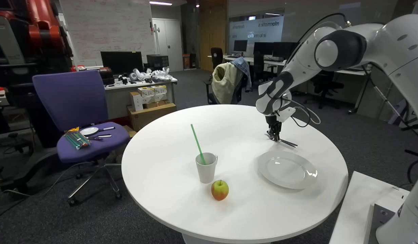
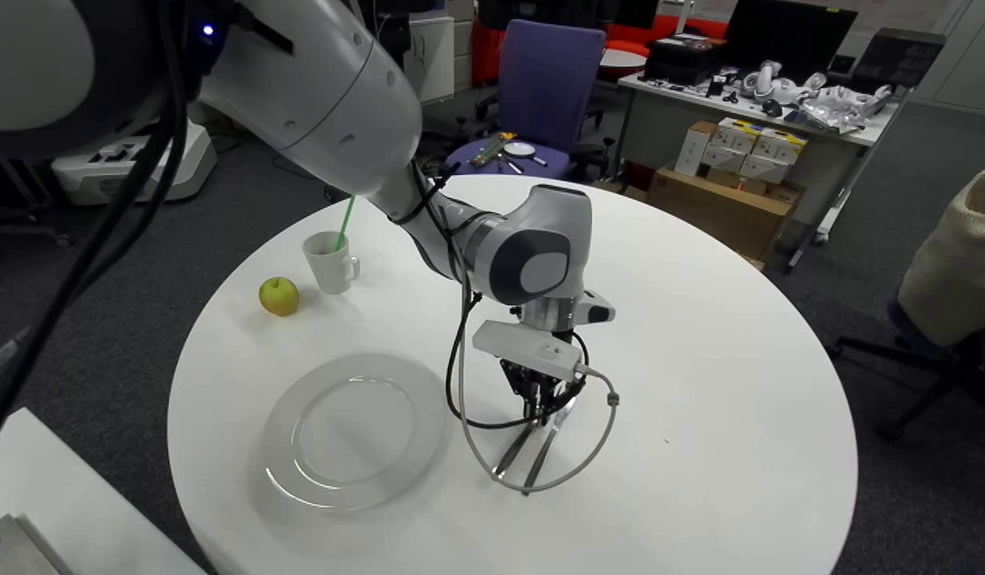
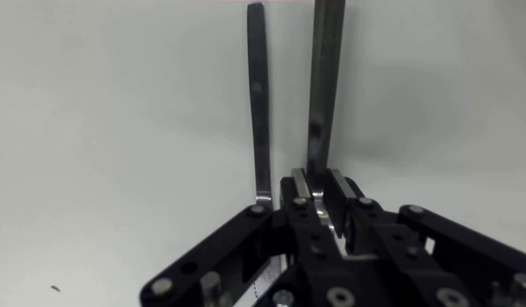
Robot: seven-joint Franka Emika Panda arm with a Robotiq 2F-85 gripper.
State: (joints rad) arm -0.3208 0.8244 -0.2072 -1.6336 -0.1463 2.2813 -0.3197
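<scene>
We see a knife (image 3: 260,123) lying on the white table (image 1: 236,135), its slim, dark metal handle almost straight and part of its serrated blade showing. Close beside it, nearly parallel but with a gap between the handles, we find a second utensil (image 3: 324,89), also dark metal, its handle leading into a shiny neck; its head is mostly hidden, so we cannot tell its shape.

- Glass panel (image 1: 256,30) at the back: "nformatics", with the lettering repeated, partly legible, around it.
- Whiteboard (image 1: 107,30): red handwriting, too faint to read.
- Yellow-white boxes (image 2: 733,137): printing too small to read.
</scene>
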